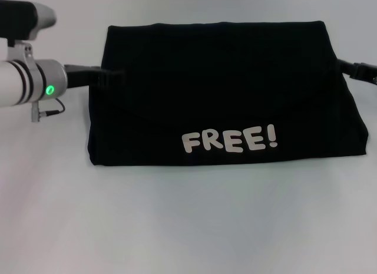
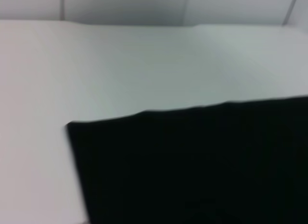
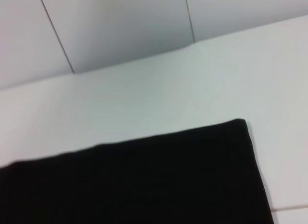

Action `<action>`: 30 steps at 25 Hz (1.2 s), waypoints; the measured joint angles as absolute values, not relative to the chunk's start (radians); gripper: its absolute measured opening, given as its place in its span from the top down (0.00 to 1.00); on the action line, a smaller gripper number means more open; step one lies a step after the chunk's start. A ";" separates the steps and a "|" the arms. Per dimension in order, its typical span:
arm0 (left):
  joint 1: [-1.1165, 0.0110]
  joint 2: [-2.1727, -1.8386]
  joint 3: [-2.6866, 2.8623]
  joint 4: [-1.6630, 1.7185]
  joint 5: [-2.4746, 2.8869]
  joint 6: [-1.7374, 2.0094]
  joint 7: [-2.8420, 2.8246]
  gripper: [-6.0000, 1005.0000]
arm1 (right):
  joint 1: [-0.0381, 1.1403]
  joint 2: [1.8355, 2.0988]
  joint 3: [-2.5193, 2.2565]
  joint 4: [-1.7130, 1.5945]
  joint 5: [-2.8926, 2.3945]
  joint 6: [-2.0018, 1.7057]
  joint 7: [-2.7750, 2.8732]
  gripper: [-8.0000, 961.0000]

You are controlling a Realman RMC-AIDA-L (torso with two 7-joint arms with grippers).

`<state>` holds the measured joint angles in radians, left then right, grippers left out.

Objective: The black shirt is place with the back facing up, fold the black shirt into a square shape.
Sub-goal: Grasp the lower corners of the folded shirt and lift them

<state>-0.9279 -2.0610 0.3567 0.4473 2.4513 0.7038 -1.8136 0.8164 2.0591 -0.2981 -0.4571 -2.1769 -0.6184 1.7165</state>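
Observation:
The black shirt (image 1: 218, 91) lies folded into a wide block on the white table, with the white letters "FREE!" (image 1: 228, 139) facing up near its front edge. My left gripper (image 1: 112, 78) reaches in from the left and meets the shirt's left edge near the back; its black tip blends into the cloth. At the shirt's right edge, my right gripper (image 1: 356, 69) shows only partly past the cloth. In the left wrist view a corner of the shirt (image 2: 192, 166) fills the lower part. The right wrist view shows another shirt (image 3: 144, 180) corner.
The white table (image 1: 188, 227) stretches in front of the shirt and to both sides. A pale panelled wall (image 3: 120, 26) stands behind the table. The silver left arm (image 1: 29, 79) with a green light crosses the table's left side.

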 joint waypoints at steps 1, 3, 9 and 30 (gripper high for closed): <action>-0.920 -2.070 0.357 0.488 2.451 0.744 -1.831 0.44 | 0.807 2.056 -0.298 -0.464 -2.158 -0.641 1.716 0.40; -0.897 -2.091 0.358 0.582 2.451 0.835 -1.870 0.40 | 0.787 2.045 -0.298 -0.474 -2.129 -0.706 1.716 0.36; -0.777 -2.136 0.379 0.821 2.451 1.103 -1.973 0.27 | 0.707 2.003 -0.298 -0.500 -2.084 -0.969 1.728 0.24; -0.647 -2.127 0.501 0.750 2.448 1.196 -1.984 0.10 | 0.614 1.950 -0.307 -0.503 -2.088 -1.137 1.766 0.22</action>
<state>-0.6473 -2.1270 0.5014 0.7501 2.4481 1.1959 -1.9836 0.6140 1.9496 -0.3071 -0.5031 -2.0878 -1.1368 1.7662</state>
